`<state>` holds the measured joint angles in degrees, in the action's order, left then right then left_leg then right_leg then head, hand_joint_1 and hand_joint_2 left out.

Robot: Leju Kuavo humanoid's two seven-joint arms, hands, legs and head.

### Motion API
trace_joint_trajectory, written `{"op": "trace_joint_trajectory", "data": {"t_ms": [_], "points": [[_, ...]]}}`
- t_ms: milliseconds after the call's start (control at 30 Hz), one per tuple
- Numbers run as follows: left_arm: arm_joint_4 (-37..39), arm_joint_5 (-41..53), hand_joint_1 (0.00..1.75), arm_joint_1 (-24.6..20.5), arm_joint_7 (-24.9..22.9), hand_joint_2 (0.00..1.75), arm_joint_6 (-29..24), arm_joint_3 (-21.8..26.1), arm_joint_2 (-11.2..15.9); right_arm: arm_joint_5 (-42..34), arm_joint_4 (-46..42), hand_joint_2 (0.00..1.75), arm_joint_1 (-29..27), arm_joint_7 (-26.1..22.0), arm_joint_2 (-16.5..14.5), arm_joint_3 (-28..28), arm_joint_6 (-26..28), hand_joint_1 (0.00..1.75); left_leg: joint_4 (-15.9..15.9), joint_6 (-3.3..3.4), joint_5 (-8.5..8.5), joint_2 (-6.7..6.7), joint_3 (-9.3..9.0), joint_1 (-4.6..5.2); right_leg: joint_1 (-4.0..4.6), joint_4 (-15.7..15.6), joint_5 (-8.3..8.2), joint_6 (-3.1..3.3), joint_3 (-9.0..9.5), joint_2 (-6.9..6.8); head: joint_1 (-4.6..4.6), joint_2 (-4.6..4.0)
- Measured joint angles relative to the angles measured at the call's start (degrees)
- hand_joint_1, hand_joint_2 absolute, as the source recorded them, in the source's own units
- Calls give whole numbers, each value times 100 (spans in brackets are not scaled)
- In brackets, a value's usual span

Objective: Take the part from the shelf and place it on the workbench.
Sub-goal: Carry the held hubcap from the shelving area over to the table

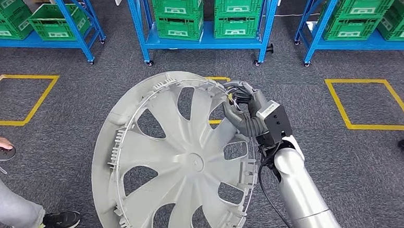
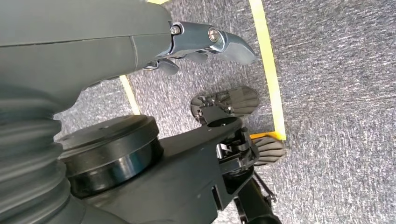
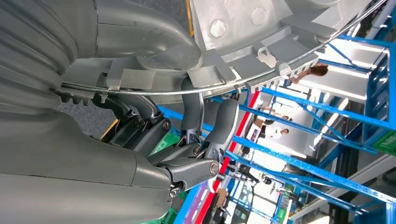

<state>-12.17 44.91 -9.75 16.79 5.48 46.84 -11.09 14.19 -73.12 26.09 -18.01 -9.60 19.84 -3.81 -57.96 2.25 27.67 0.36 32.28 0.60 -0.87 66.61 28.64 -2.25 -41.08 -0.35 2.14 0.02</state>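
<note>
Right up close, a big grey wheel cover (image 1: pixel 184 159) is held out over the dark carpet floor (image 1: pixel 348 153), tilted with its ribbed inner side facing up, so the part is off the shelf and gripped at its rim. It's gripped by the right hand (image 1: pixel 244 107), fingers (image 3: pixel 224 123) hooked around the rim edge with the thumb pressed on the other side, as seen close up in the right wrist view. Most of the cover sits to the left of that hand and closer in, with the silver right arm (image 1: pixel 303 192) running back behind the hand.

Beyond the hand, blue shelf racks (image 1: pixel 206 40) loaded with green crates (image 1: pixel 179 13) are lined up along the far side. Yellow taped squares (image 1: pixel 371 105) are marked on the floor, one just off to the right of the hand.

Close by on the left, a person's legs and dark shoe (image 1: pixel 59 222) can be made out, plus their hand on a small dark disc (image 1: pixel 3 153).

The left hand (image 2: pixel 205 44) is seen hanging over the carpet, fingers curled in with nothing held.
</note>
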Motion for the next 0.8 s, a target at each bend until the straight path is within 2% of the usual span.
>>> {"op": "trace_joint_trajectory", "data": {"t_ms": [33, 67, 100, 133, 167, 200, 267, 300, 367, 433, 467, 533, 567, 600, 633, 667, 733, 767, 800], "points": [[1, 11, 0, 3, 2, 175, -3, 0, -2, 11, 1, 175, -13, -18, 5, -1, 11, 175, -8, 4, -11, 2, 29, 1, 2, 410, 213, -3, -160, 3, -5, 0], [1, 20, 0, 9, 2, 175, -4, 0, -3, 1, 1, 175, -35, -34, 12, -3, 15, 175, -20, 2, -18, 2, 56, 2, 3, 726, 347, -1, -272, 4, -7, 0], [2, 26, 0, 15, 2, 175, -4, 0, -4, -42, 1, 175, -60, -44, 19, -9, -4, 175, -35, 0, -21, 13, 79, 3, 5, 849, 374, 10, -291, 4, -7, 0], [2, 29, 0, 19, 3, 175, -4, 0, -7, -118, 1, 175, -83, -50, 24, -19, -43, 175, -53, -5, -20, 27, 97, 3, 7, 744, 299, 28, -195, 0, -9, 0], [2, 31, 0, 21, 4, 175, -4, 0, -12, -222, 1, 175, -99, -54, 27, -33, -99, 175, -72, -13, -15, 47, 108, 3, 13, 416, 147, 55, 14, -28, -10, 0], [2, 31, 0, 22, 7, 175, -3, 0, -19, -334, 1, 175, -108, -58, 28, -49, -159, 175, -91, -28, -5, 72, 114, 5, 32, 0, 22, 92, 257, -121, -12, 0], [2, 32, 0, 25, 11, 175, -2, 0, -31, -499, -1, 175, -111, -69, 29, -74, -238, 175, -125, -90, 19, 119, 122, 21, 84, -602, -127, 173, 582, -259, -10, 0], [2, 33, 0, 29, 13, 175, -2, 0, -34, -535, -1, 175, -113, -73, 30, -85, -251, 175, -129, -127, 26, 153, 122, 25, 107, -695, -125, 209, 617, -282, -9, 0], [1, 33, 0, 35, 14, 175, -2, 0, -37, -544, -3, 175, -121, -71, 32, -111, -251, 175, -120, -204, 33, 234, 118, 22, 110, -715, -165, 276, 596, -161, -10, 0], [1, 33, 0, 34, 20, 175, -2, 0, -39, -530, -11, 175, -131, -56, 33, -140, -236, 175, -246, -284, 154, 190, 165, 10, 76, -751, -211, 344, 586, -61, 3, 0], [1, 33, 0, 34, 22, 175, -2, 0, -39, -519, -16, 175, -141, -47, 32, -151, -227, 175, -458, -322, 300, 126, 249, -1, 55, -768, -231, 370, 584, -15, 17, 0], [2, 33, 0, 43, 23, 175, -2, 0, -38, -492, -19, 175, -183, -35, 33, -170, -204, 175, -1171, -382, 683, 19, 542, -39, 44, -767, -246, 392, 563, 80, 46, 0], [2, 33, 0, 49, 22, 175, -2, 0, -37, -476, -19, 175, -215, -30, 35, -180, -193, 175, -1500, -400, 813, 7, 682, -54, 44, -763, -252, 394, 552, 132, 53, 0], [2, 33, 0, 55, 21, 175, -2, 0, -36, -461, -19, 175, -251, -28, 38, -191, -181, 175, -1671, -411, 843, 3, 749, -66, 44, -759, -257, 394, 544, 186, 55, 0], [2, 33, 0, 59, 20, 175, -2, 0, -36, -446, -19, 175, -283, -27, 40, -203, -173, 175, -1620, -414, 760, -6, 710, -76, 43, -752, -262, 388, 539, 244, 55, 0], [2, 33, 0, 60, 19, 175, -2, 0, -36, -428, -19, 175, -307, -27, 41, -214, -167, 175, -1346, -408, 585, -35, 566, -86, 41, -746, -268, 381, 538, 302, 55, 0], [2, 34, 0, 60, 11, 175, -2, 0, -36, -391, -20, 175, -330, -32, 42, -230, -146, 175, -536, -382, 251, -272, 165, -111, 43, -733, -283, 347, 525, 419, 54, 0], [2, 34, 0, 60, 7, 175, -2, 0, -36, -368, -22, 175, -334, -36, 42, -240, -130, 175, -249, -367, 169, -387, 26, -116, 42, -730, -299, 315, 506, 476, 52, 0], [2, 34, 0, 63, 3, 175, -2, 0, -36, -337, -28, 175, -343, -40, 42, -251, -107, 175, -96, -348, 147, -470, -43, -114, 34, -734, -319, 275, 483, 531, 51, 0]]}}
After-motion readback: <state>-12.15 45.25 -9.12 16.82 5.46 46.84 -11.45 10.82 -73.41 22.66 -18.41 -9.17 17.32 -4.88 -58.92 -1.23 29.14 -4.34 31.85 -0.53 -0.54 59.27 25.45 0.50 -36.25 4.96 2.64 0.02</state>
